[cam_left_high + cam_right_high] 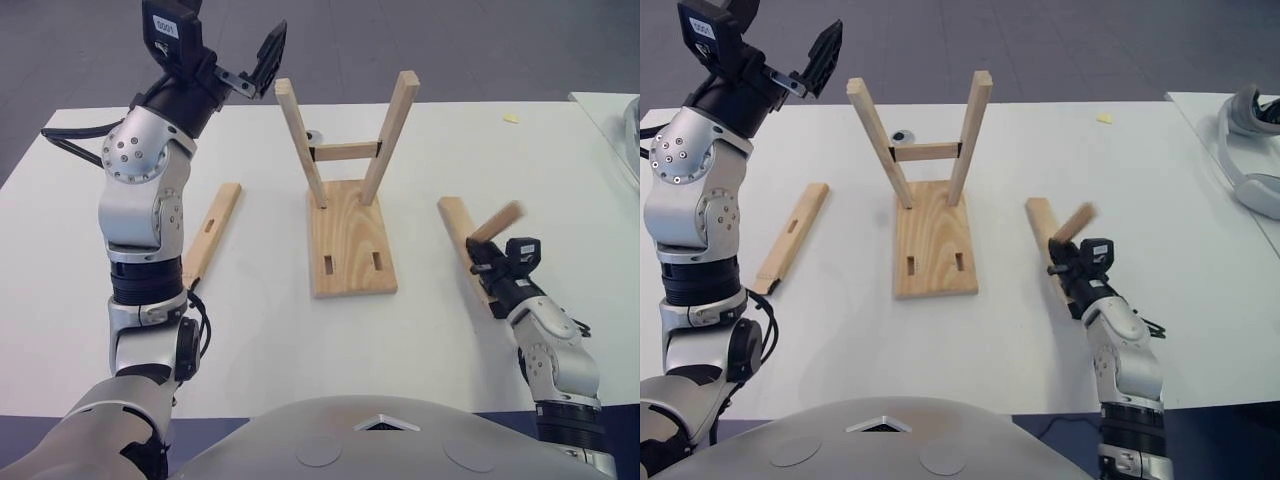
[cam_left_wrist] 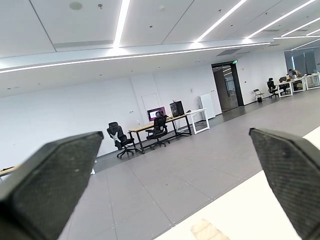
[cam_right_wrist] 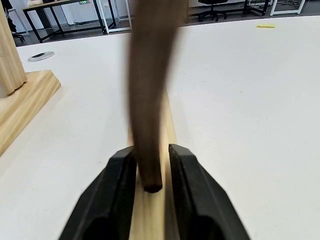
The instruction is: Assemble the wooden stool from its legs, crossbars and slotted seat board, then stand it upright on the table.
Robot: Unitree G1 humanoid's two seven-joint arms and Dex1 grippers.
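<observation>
Seat board point(image 1: 352, 250) lies flat mid-table with upright legs point(image 1: 300, 140) in its far slots and a fitted crossbar point(image 1: 346, 152) between them. The wood looks light, stiff and smooth, so grip sticks across their flat faces. Your right gripper point(image 3: 151, 165) straddles the right-hand leg point(image 1: 455, 222) lying on the table point(image 1: 420, 340), with a crossbar standing up from it, while your left gripper point(image 2: 175, 135) hangs spread and empty beyond the left-hand leg point(image 1: 212, 232), with open tabletop on both sides.

- An open-plan office hall, with long ceiling light strips point(image 2: 120, 25) over grey floor tiles point(image 2: 165, 195).
- Desks point(image 2: 172, 120) with monitors point(image 2: 156, 113) and black swivel chairs point(image 2: 118, 136) stand along a white wall.
- A white work table point(image 1: 250, 330) stands in front.
</observation>
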